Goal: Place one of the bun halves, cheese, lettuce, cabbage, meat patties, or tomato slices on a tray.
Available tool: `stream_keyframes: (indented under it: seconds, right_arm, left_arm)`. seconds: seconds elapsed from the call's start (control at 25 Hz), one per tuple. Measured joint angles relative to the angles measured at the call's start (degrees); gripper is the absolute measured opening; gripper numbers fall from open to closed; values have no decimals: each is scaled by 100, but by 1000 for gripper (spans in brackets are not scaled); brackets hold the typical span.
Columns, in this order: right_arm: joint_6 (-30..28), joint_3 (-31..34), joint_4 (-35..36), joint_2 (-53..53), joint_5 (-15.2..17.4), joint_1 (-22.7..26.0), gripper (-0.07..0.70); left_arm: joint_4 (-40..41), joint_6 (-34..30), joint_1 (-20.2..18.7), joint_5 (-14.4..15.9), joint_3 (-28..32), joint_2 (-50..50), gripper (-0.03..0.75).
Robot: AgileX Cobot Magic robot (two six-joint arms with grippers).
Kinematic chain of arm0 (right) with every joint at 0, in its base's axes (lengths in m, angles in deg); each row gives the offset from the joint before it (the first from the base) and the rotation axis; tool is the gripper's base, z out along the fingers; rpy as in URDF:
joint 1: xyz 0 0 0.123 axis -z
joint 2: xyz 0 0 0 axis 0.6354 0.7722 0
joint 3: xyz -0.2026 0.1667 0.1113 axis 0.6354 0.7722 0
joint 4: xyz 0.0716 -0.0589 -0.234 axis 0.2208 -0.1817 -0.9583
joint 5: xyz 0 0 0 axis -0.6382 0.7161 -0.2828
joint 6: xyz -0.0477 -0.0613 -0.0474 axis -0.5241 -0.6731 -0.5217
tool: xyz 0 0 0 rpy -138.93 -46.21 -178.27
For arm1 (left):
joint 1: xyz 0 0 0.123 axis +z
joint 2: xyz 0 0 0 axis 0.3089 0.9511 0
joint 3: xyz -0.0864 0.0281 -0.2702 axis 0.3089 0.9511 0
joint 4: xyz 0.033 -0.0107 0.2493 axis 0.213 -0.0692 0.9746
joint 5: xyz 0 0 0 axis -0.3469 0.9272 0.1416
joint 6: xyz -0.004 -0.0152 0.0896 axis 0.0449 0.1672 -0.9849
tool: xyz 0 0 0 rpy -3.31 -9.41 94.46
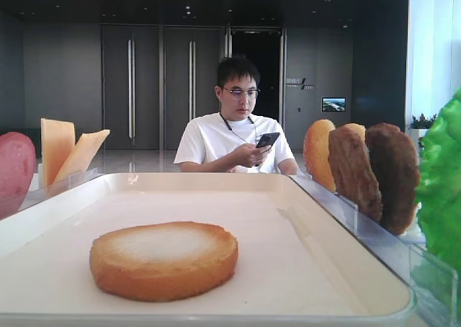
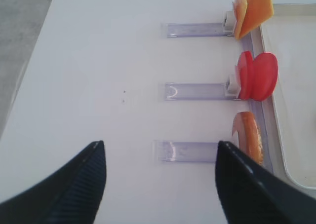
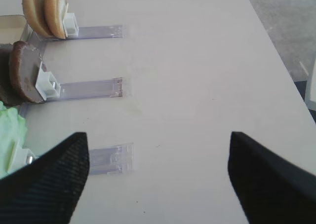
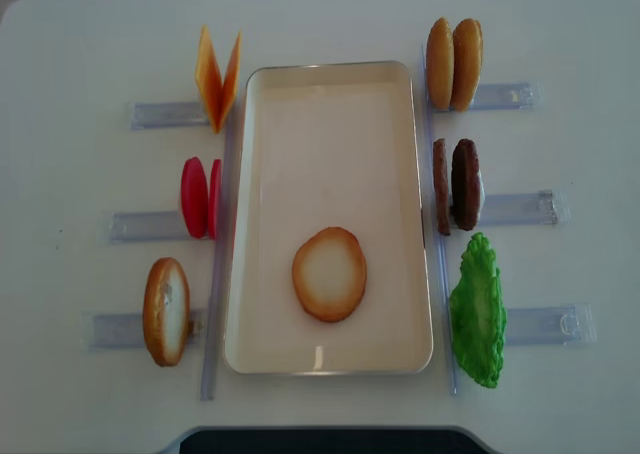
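The tray (image 4: 330,84) sits at the centre of the white table (image 4: 60,54), long axis running front to back. 1 bun half (image 4: 329,273) lies flat inside it, pale face up, in the near half and apart from the rim. To the tray's left, clear holders (image 4: 160,114) carry 2 cheese slices (image 4: 218,77) leaning apart in a V, 2 tomato slices (image 4: 199,197) standing on edge, and 1 further bun (image 4: 166,310) on edge. To the right stand 2 buns (image 4: 453,63), 2 patties (image 4: 456,185) and the lettuce (image 4: 478,323). The left gripper (image 2: 160,177) hangs over bare table beside the left holders, jaws wide apart, nothing between them. The right gripper (image 3: 158,177) hangs over bare table beside the right holders, jaws likewise apart and holding nothing. A seated man (image 1: 236,122) behind the table looks at a phone (image 1: 267,140).
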Motion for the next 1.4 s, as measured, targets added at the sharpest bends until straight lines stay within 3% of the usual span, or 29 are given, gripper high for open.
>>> stream_keyframes:
  seconds: [0.56, 0.88, 1.12, 1.4]
  right_arm:
    - [0, 0, 0, 0, 0, 0, 577]
    - [0, 0, 0, 0, 0, 0, 577]
    - [0, 0, 0, 0, 0, 0, 577]
    - [0, 0, 0, 0, 0, 0, 577]
  left_arm:
    - [-607, -68, 0, 0, 1180, -2026, 525]
    - [-716, -169, 0, -1, 1334, -2109, 480]
    - [-738, -208, 0, -651, 1727, -2115, 471]
    - [-733, -221, 0, -787, 2201, -2115, 471]
